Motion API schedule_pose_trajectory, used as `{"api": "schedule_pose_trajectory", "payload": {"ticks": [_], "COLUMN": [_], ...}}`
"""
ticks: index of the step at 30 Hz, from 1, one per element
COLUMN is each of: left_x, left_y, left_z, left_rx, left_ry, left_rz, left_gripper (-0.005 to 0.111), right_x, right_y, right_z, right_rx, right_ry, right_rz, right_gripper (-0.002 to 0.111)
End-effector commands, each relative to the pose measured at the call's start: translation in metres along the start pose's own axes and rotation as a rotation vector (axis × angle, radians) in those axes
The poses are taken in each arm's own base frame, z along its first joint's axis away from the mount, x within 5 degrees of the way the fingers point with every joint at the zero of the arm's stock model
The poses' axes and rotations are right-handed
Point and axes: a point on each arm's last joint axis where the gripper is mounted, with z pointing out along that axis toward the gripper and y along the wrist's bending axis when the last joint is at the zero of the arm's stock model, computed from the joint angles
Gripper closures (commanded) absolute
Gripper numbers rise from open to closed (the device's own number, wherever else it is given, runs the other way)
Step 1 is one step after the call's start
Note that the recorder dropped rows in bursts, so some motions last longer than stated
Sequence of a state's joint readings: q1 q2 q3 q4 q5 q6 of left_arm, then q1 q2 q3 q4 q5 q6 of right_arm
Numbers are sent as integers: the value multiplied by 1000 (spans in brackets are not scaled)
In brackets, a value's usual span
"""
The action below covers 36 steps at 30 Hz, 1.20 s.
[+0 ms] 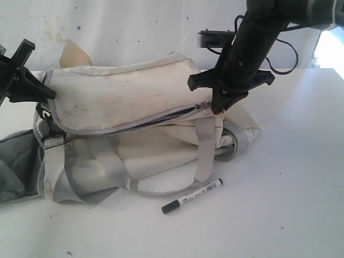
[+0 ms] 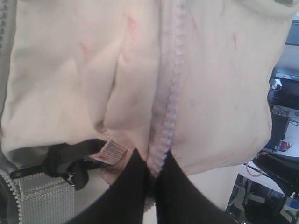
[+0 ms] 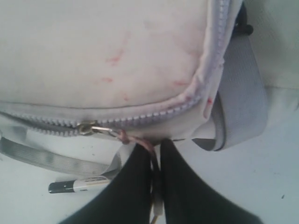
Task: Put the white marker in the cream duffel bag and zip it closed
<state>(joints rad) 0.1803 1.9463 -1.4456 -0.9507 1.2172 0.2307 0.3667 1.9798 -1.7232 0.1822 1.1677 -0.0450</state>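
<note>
The cream duffel bag [image 1: 123,102] lies across the table's left and middle. In front of it on the table lies the white marker [image 1: 192,196], black cap toward the left, outside the bag; it also shows as the marker [image 3: 77,185] past my right fingers. My left gripper [image 1: 51,95] is shut on the bag's left end, pinching the zipper tape [image 2: 161,149] between its tips [image 2: 156,163]. My right gripper [image 1: 217,109] is shut on the cord of the zipper pull [image 3: 140,142], just beside the metal slider [image 3: 86,128], at the bag's right end.
Grey webbing handles [image 1: 107,166] loop over the bag's front side toward the marker. A grey end pocket [image 1: 16,161] with dark lining sags open at the far left. A stained white wall [image 1: 107,32] stands behind. Bare white table [image 1: 279,188] stretches to the right.
</note>
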Motion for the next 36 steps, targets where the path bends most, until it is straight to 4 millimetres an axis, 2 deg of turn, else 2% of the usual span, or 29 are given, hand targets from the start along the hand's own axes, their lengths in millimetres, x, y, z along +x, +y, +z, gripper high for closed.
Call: {"api": "schedule_pose_trajectory", "payload": {"ticks": [1, 5, 7, 9, 14, 17, 25, 27, 32, 34, 36], "left_x": [0, 0, 0, -1, -2, -1, -2, -2, 2, 9, 20], "left_y": [-4, -4, -4, -4, -4, -5, -4, -5, -15, -24, -24], "left_z": [-9, -9, -9, -9, -9, -8, -8, -9, -21, -32, -39], "left_rx": [-8, -8, -7, -10, -11, -11, -15, -17, -50, -70, -141], "left_ry": [-30, -27, -25, -33, -42, -40, -49, -51, -104, -111, -61], "left_rz": [40, 90, 111, 125, 154, 164, 165, 172, 258, 297, 245], "left_gripper": [107, 107, 107, 107, 105, 94, 43, 36, 35, 39, 45], "right_x": [-1, 0, -1, -1, -1, 1, 4, 4, 6, 8, 9], "right_y": [-10, -7, -5, -3, 0, 0, 1, 1, 2, 3, 5], "right_z": [4, 5, 4, 2, 2, 2, -2, -5, -22, -30, -40], "right_rx": [37, 6, -19, -36, -64, -66, -70, -66, -46, -46, -46], "right_ry": [10, 15, 7, -4, 0, 17, 42, 35, -1, -20, -41], "right_rz": [9, -12, -25, -33, -19, -29, -42, -46, -60, -64, -66], "right_gripper": [108, 108, 104, 95, 62, 53, 53, 53, 53, 53, 55]}}
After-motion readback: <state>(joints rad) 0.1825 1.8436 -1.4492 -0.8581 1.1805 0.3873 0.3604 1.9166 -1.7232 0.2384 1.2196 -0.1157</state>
